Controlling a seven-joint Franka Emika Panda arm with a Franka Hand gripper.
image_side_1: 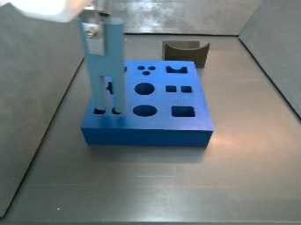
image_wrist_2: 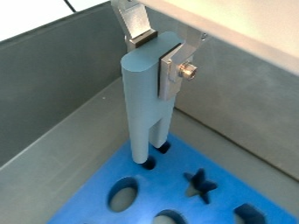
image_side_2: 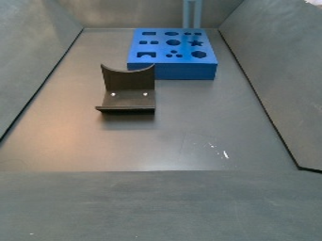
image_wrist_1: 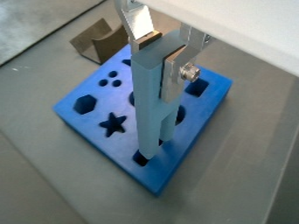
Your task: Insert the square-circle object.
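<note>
My gripper (image_wrist_1: 158,52) is shut on the top of the square-circle object (image_wrist_1: 152,105), a tall light-blue piece with one square side, one rounded side and two prongs. It shows in both wrist views (image_wrist_2: 142,105). The piece is upright with its prongs just above holes near a corner of the large blue block (image_wrist_1: 100,92), which has several shaped holes. In a side view the piece (image_side_1: 102,70) is over the block's (image_side_1: 177,127) left edge under the gripper (image_side_1: 90,16). In a side view only the piece's lower part (image_side_2: 191,13) shows above the block (image_side_2: 176,64).
The dark olive-brown fixture (image_side_2: 126,91), an L-shaped bracket with a curved scoop, stands on the grey floor apart from the block; it also shows in a wrist view (image_wrist_1: 96,42) and a side view (image_side_1: 185,53). Grey walls enclose the floor.
</note>
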